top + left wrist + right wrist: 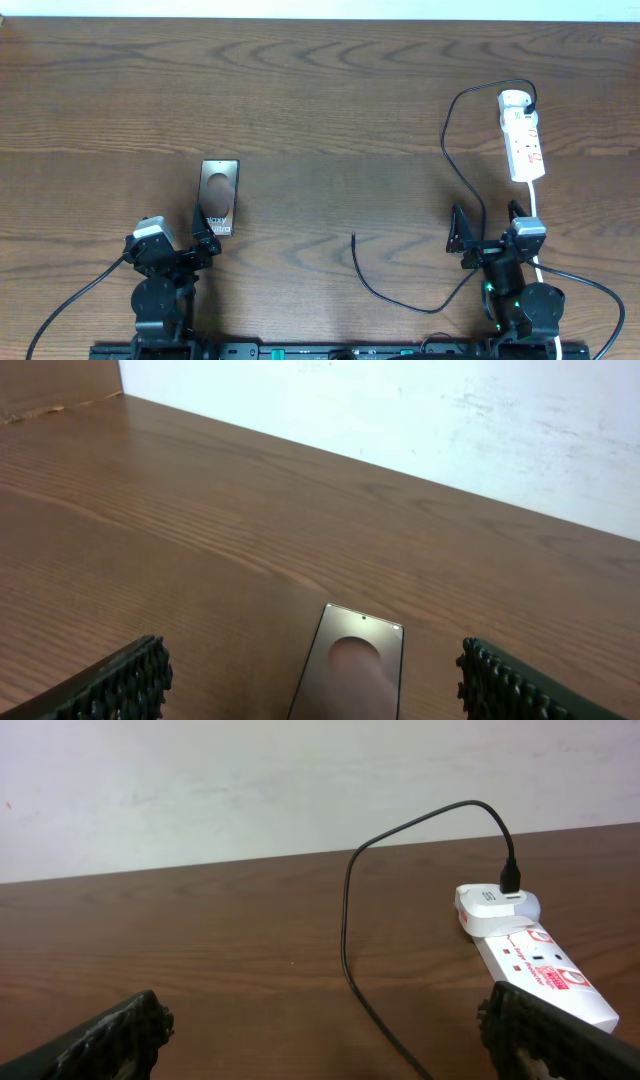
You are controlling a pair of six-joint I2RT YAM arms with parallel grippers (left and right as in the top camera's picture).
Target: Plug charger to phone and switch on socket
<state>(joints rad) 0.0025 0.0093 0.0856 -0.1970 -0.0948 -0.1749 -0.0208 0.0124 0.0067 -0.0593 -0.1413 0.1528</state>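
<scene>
The phone [218,197] lies flat on the wooden table, left of centre, with its lettered end toward me. It also shows in the left wrist view [352,675], between my open fingers. My left gripper [185,240] is open and empty just before the phone. The white socket strip [523,137] lies at the back right, also in the right wrist view [535,960]. The charger cable [448,150] runs from a white adapter in the strip's far end, loops down, and its free tip [353,236] rests mid-table. My right gripper [490,232] is open and empty, the cable [345,920] passing below its fingers.
The strip's white cord [535,205] runs down past my right gripper. Thick black robot cables [60,310] trail from both grippers toward the front edge. A pale wall [250,780] rises behind the table's far edge.
</scene>
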